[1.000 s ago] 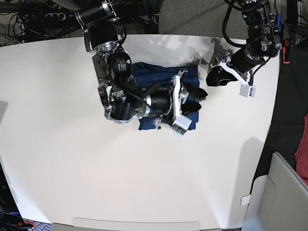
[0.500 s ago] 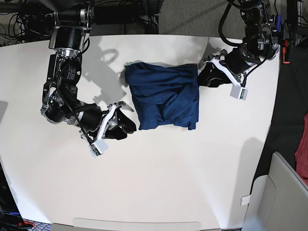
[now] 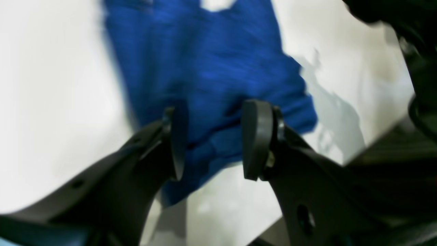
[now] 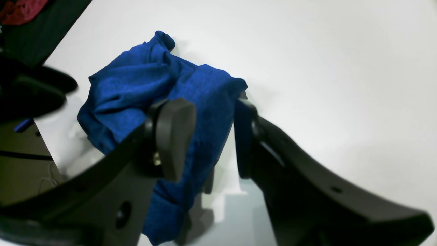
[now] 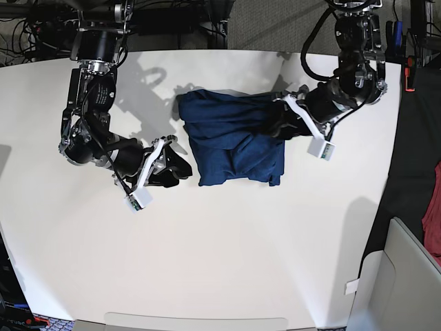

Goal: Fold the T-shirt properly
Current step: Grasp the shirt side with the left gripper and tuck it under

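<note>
Dark blue heathered knit T-shirt (image 5: pixel 234 141) lies folded into a rumpled rectangle on the white table (image 5: pixel 241 262). Left gripper (image 5: pixel 281 127) hovers at its edge, jaws apart and empty. Right gripper (image 5: pixel 180 169) sits just beside the opposite edge, likewise parted, holding nothing.

surface: white table (image 5: pixel 227 262), rounded far corners | on it: dark blue T-shirt (image 5: pixel 234 141), folded into a rough rectangle with rumpled layers; lies flat toward the far middle of the top | shadows of the arms fall on the white around it
</note>
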Action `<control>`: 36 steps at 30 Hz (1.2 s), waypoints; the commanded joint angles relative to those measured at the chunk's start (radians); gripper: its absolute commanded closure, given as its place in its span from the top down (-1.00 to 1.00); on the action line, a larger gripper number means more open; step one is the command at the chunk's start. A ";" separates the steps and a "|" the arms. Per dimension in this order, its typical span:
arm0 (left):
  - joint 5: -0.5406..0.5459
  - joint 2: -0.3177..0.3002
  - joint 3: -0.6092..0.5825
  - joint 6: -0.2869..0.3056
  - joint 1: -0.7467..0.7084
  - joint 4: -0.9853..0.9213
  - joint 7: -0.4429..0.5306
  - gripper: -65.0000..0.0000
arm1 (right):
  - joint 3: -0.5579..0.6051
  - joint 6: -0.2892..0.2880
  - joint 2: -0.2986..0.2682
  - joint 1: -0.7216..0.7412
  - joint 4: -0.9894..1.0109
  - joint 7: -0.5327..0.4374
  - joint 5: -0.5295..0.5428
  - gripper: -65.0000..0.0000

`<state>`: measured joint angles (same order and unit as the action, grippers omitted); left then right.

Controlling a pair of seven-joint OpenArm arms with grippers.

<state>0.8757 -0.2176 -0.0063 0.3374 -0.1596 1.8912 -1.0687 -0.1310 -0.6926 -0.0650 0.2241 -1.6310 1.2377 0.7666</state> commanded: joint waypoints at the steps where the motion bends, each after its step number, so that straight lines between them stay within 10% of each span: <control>1: 0.023 -0.009 -0.017 0.006 0.016 0.017 0.026 -0.22 | -0.019 -0.006 -0.005 0.021 -0.013 -0.023 0.023 -0.27; 14: 0.018 -0.012 0.015 0.002 0.085 0.012 0.035 -0.23 | -0.078 -0.006 -0.005 -0.005 -0.013 -0.023 0.024 -0.27; 36: -0.416 -0.012 -0.215 0.002 0.134 0.011 0.141 -0.22 | -0.085 -0.006 0.003 -0.009 -0.013 -0.023 0.026 -0.27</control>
<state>0.4553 -0.2264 -0.2230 0.3382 -0.0437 1.8854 -0.9554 -0.2138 -0.6926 -0.0601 0.1963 -1.6302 1.2369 0.7658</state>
